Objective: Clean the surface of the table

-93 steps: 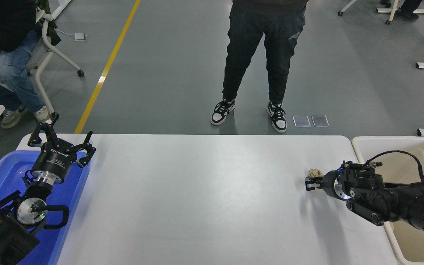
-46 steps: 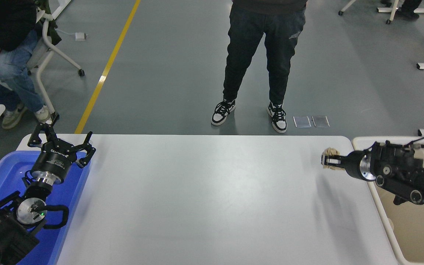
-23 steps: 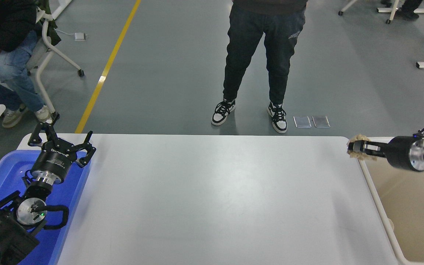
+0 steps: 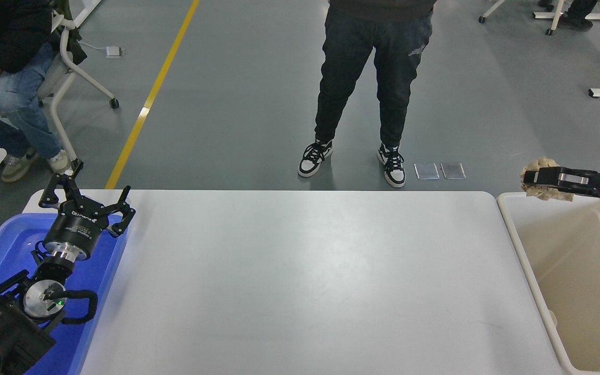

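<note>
Right pincer (image 4: 532, 178) gripping crumpled wad (image 4: 539, 191) — above beige bin (image 4: 519, 255)

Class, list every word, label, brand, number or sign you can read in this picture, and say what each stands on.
White print on the left gripper body: too small and tilted to read.
Pale mark on the standing person's trouser leg: too blurred to read.
Nothing else carries text.

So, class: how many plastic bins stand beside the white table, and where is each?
2. The blue tub sits at the table's left end, under the parked left gripper. The beige bin sits at the right end, below the right gripper holding a crumpled wad.
</note>
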{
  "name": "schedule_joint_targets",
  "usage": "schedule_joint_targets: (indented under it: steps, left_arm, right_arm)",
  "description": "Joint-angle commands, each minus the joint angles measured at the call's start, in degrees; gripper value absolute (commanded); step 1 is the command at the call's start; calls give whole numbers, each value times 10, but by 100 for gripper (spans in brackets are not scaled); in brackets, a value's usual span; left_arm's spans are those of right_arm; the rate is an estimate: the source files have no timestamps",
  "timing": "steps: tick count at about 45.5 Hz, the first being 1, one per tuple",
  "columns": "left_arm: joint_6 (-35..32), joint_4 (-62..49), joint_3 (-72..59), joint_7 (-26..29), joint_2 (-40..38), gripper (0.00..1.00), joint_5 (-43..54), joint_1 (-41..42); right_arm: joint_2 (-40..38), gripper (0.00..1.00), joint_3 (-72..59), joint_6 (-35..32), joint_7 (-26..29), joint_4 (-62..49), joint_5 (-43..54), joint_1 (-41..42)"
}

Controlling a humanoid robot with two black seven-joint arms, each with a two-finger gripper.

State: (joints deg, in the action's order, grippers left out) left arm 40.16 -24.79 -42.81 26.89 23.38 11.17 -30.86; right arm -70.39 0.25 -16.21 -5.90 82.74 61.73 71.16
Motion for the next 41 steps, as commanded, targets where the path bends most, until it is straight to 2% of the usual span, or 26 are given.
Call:
schedule_joint_targets:
  steps: [1,14,29,41]
  left_arm:
    - [0,0,0,0,0,100,0,0]
    - [0,0,0,0,0,100,0,0]
    - [0,0,0,0,0,100,0,0]
    - [0,0,0,0,0,100,0,0]
  right_arm:
    - [-14,0,5,-7,0,1,2,10]
    - [-14,0,2,16,-3,-122,-20,-35]
    - [15,0,3,90,-9,-240,-164,-143]
    - [111,0,5,145,-46,-347,-327,-250]
